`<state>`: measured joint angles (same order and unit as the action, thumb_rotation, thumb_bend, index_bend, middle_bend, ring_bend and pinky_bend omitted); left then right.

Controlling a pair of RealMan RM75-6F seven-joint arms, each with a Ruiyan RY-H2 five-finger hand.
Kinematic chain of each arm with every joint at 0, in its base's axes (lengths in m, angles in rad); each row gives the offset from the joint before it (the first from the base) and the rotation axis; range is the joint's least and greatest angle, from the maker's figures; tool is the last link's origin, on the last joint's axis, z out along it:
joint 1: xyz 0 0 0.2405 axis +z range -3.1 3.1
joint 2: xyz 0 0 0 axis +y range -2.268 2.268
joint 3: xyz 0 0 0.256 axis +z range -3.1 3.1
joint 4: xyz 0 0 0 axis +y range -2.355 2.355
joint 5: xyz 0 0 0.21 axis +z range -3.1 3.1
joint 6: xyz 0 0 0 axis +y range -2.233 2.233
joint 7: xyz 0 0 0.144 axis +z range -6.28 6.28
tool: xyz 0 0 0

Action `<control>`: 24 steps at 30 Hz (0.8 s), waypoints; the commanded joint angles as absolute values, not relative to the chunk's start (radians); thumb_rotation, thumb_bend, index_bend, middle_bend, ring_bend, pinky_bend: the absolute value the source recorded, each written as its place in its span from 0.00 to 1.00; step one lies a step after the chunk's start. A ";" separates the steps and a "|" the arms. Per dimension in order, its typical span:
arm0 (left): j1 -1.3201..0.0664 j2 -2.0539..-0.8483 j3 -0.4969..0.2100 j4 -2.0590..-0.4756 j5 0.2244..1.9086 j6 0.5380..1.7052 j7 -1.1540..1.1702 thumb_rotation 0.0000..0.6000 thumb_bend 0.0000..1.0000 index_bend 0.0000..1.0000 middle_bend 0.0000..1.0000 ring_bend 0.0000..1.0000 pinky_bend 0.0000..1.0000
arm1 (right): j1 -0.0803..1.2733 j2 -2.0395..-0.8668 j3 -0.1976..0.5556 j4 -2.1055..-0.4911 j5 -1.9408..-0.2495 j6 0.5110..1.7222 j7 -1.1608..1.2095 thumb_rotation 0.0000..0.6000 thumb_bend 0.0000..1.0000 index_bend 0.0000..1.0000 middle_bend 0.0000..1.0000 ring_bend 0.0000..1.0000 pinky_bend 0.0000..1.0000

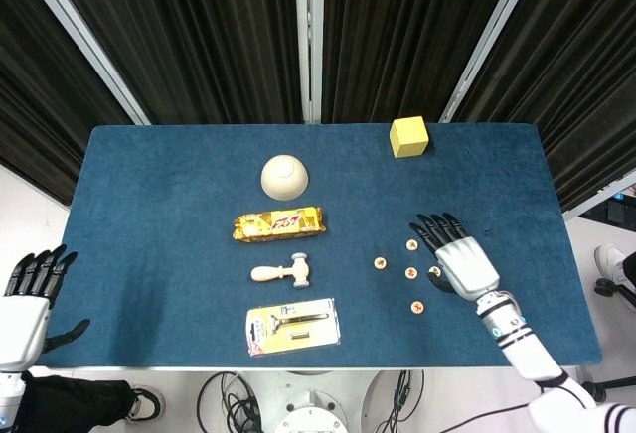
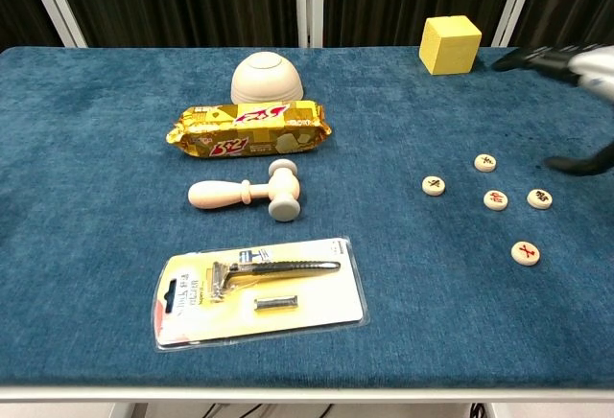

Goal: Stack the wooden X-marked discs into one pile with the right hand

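Several small wooden discs with red or black marks lie flat and apart on the blue table [image 1: 149, 205], right of centre. In the head view they include disc [image 1: 380, 263], disc [image 1: 410, 273] and the nearest disc [image 1: 417, 307]. In the chest view the same cluster shows around disc [image 2: 495, 199] and disc [image 2: 525, 253]. My right hand [image 1: 452, 254] hovers over the cluster's right side, fingers spread and holding nothing. It enters the chest view at the right edge as hand [image 2: 587, 65]. My left hand [image 1: 25, 304] hangs open off the table's front left corner.
A yellow cube [image 1: 408, 137] stands at the back right. An upturned cream bowl [image 1: 284, 177], a yellow snack packet [image 1: 278, 223], a wooden mallet [image 1: 283, 272] and a packaged razor [image 1: 292, 327] line up down the middle.
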<state>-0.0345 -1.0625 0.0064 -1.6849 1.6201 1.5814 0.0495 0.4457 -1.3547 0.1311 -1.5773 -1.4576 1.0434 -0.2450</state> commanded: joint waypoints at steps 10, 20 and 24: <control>-0.034 -1.059 0.002 -1.677 1.606 1.573 0.037 1.00 0.14 0.08 0.00 0.00 0.00 | 0.554 -1.536 0.154 -1.451 -1.300 0.933 -0.367 1.00 0.27 0.00 0.00 0.00 0.00; -0.031 -1.057 0.000 -1.678 1.608 1.581 0.029 1.00 0.14 0.08 0.00 0.00 0.00 | 0.573 -1.596 0.133 -1.396 -1.271 0.933 -0.369 1.00 0.28 0.22 0.00 0.00 0.00; -0.031 -1.056 0.000 -1.678 1.609 1.581 0.024 1.00 0.14 0.08 0.00 0.00 0.00 | 0.576 -1.614 0.125 -1.376 -1.278 0.941 -0.350 1.00 0.30 0.27 0.00 0.00 0.00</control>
